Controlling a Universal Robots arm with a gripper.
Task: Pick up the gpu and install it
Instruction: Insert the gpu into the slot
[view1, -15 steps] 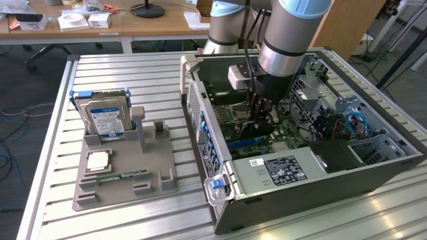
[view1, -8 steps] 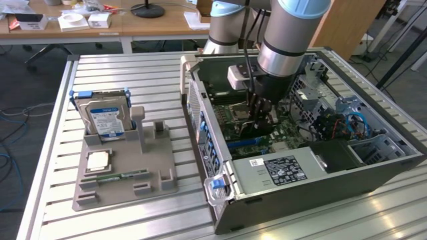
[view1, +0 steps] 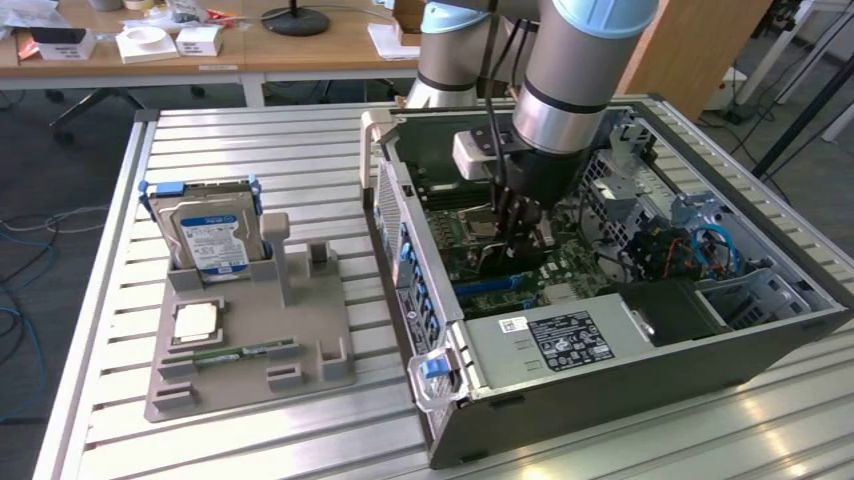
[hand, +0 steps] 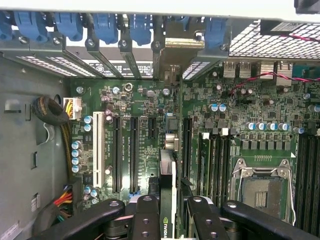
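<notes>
We see the gpu (hand: 166, 190) inside the open case (view1: 641, 390), which lies on its side toward the desk (view1: 267, 440) edge at the exterior view's right. The arm (view1: 574, 70) reaches down into the case, and its jaws pinch the gpu by its two flat faces, holding it on edge close over the board (hand: 150, 100). We cannot tell whether the lower edge has entered a slot. We judge three risks. If the card sits slightly to one side of its slot, a downward push would load the board and not the connector. If the bracket (hand: 177, 42) meets a divider in the rear wall, the card could jam or twist in the pinch. If the card tilts, one end would seat first and the contacts could bind. The gpu's long axis runs parallel to the slots (hand: 133, 150). Its bracket end points at the rear wall, under the blue clips (hand: 107, 25), and its contact edge appears to face the board.
</notes>
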